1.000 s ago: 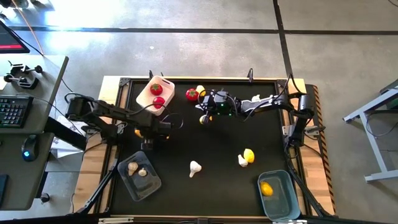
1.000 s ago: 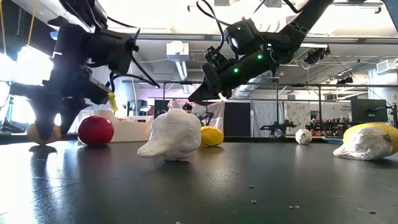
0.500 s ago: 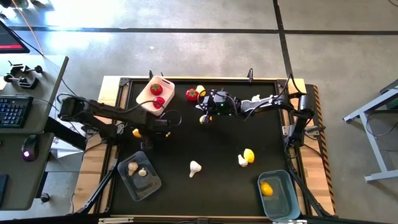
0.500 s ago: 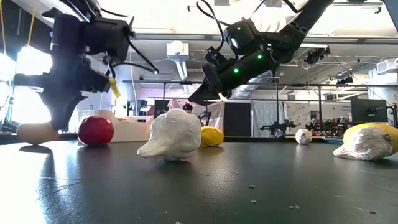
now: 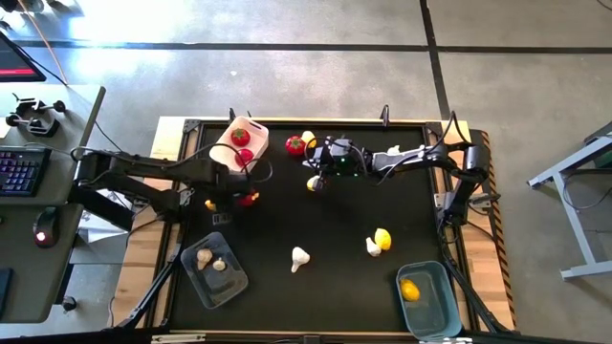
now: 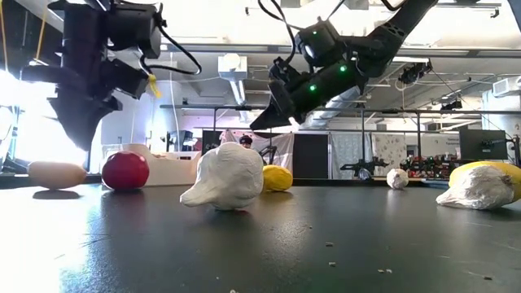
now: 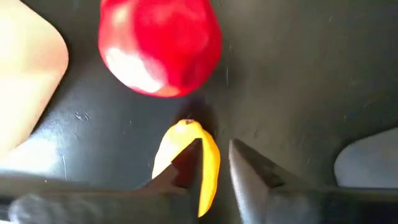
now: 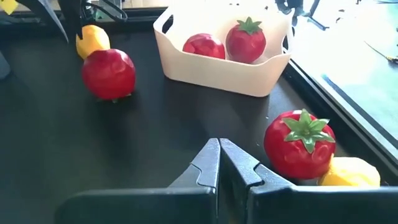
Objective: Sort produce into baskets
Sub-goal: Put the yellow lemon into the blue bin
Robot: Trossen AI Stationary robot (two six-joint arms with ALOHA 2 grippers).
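My left gripper point(image 6: 81, 145) hangs above the table at its left, its fingers a narrow gap apart with nothing between them. A yellow lemon point(image 7: 208, 165) lies on its side on the black mat just below it, and a red tomato point(image 5: 249, 199) sits beside it. The white basket point(image 5: 226, 151) holds two tomatoes. My right gripper point(image 8: 219, 149) is shut and hovers at the far middle, near a tomato point(image 8: 300, 149) and a lemon point(image 8: 348, 174). Another lemon point(image 5: 313, 183) lies close by. The clear basket point(image 5: 229, 284) holds garlic bulbs, and the blue basket point(image 5: 435, 311) holds a lemon.
A garlic bulb point(image 5: 299, 257) lies at the near middle. Another garlic bulb point(image 5: 372, 247) and a lemon point(image 5: 382, 236) lie to the right of it. The wooden table frame point(image 5: 167, 143) borders the black mat. A desk with a keyboard stands beyond the left edge.
My left gripper stood astride the lemon with its fingers wide. It has drawn them nearly together, risen and pulled back toward the table's left edge. The lemon has stayed on the mat and tipped onto its side. The tomato beside it is now uncovered.
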